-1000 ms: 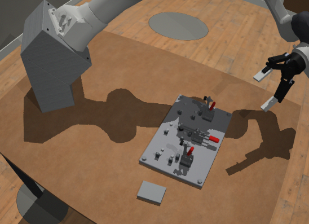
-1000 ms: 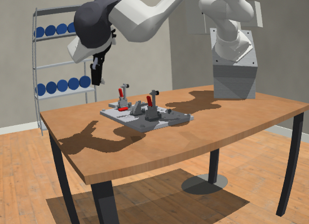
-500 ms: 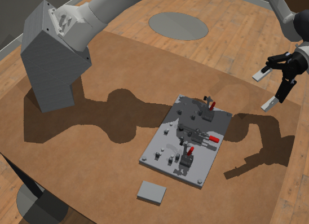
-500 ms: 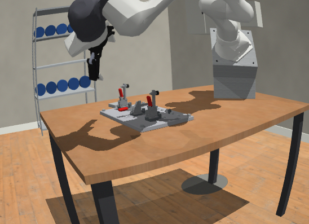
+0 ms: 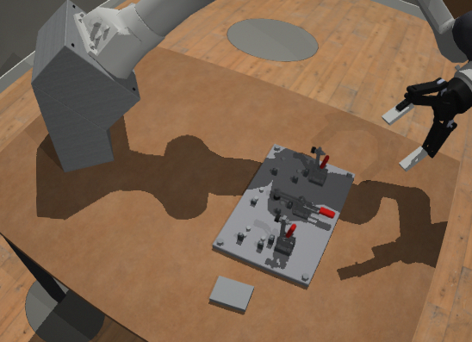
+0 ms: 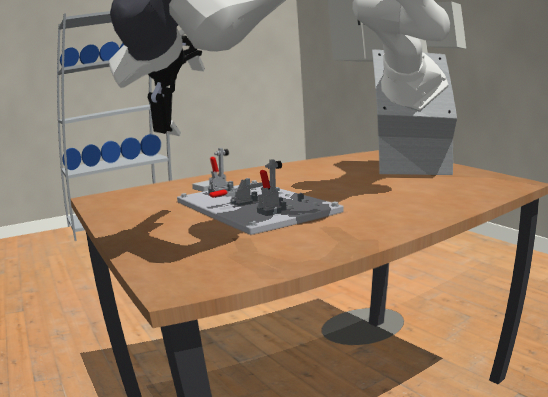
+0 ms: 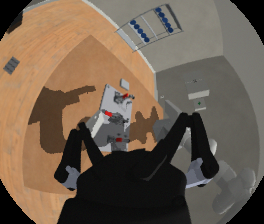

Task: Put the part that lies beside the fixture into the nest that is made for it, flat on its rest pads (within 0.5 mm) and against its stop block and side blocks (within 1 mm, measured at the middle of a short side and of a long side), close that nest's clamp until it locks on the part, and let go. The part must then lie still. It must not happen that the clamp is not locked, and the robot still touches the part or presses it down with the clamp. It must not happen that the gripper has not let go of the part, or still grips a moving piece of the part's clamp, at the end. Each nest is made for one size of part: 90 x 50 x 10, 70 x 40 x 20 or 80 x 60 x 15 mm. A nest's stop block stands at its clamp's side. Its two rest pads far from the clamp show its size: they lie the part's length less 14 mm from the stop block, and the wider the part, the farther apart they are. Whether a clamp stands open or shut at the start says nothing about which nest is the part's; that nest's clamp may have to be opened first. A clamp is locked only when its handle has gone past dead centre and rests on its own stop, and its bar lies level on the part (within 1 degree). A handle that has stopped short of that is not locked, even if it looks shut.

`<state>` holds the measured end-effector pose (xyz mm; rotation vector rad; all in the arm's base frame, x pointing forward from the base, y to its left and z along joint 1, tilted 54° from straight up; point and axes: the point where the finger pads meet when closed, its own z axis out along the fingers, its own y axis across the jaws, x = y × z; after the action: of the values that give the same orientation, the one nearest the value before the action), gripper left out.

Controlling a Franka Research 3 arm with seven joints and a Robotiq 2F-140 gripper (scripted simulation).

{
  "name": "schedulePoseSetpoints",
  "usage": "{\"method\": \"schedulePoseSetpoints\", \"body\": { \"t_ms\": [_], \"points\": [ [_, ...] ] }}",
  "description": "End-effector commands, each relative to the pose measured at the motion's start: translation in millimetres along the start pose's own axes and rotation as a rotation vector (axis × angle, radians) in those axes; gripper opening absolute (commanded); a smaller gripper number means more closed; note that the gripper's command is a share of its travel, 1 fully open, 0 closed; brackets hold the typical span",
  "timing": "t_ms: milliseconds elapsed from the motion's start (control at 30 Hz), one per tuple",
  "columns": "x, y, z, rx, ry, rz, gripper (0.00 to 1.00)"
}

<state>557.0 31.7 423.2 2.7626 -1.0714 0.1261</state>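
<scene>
— Hand status?
— The hand (image 5: 410, 134) hangs high above the table (image 5: 172, 245) edge, fingers spread fully, holding nothing.
— And the part?
— The part (image 5: 232, 293) lies flat on the table, just beside the fixture (image 5: 310, 250), outside every nest.

Grey walls (image 6: 250, 85), plank floor (image 6: 50, 310)
</scene>
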Motion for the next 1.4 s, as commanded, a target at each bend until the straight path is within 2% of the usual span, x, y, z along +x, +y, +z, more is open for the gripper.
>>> {"method": "schedulePoseSetpoints", "body": {
  "t_ms": [0,100,133,700,733,1267,1300,1367],
  "points": [
    [-2.3,-2.0,-0.2,0.002,-0.005,-0.019,1.0],
    [-2.3,-2.0,-0.2,0.002,-0.005,-0.019,1.0],
    [7.0,10.4,3.7,0.055,-0.073,0.009,1.0],
    [7.0,10.4,3.7,0.055,-0.073,0.009,1.0],
    [16.8,22.1,5.3,0.115,-0.133,0.038,1.0],
    [16.8,22.1,5.3,0.115,-0.133,0.038,1.0],
    [8.1,25.8,8.6,0.154,-0.177,0.106,1.0],
    [8.1,25.8,8.6,0.154,-0.177,0.106,1.0]
  ]
}}
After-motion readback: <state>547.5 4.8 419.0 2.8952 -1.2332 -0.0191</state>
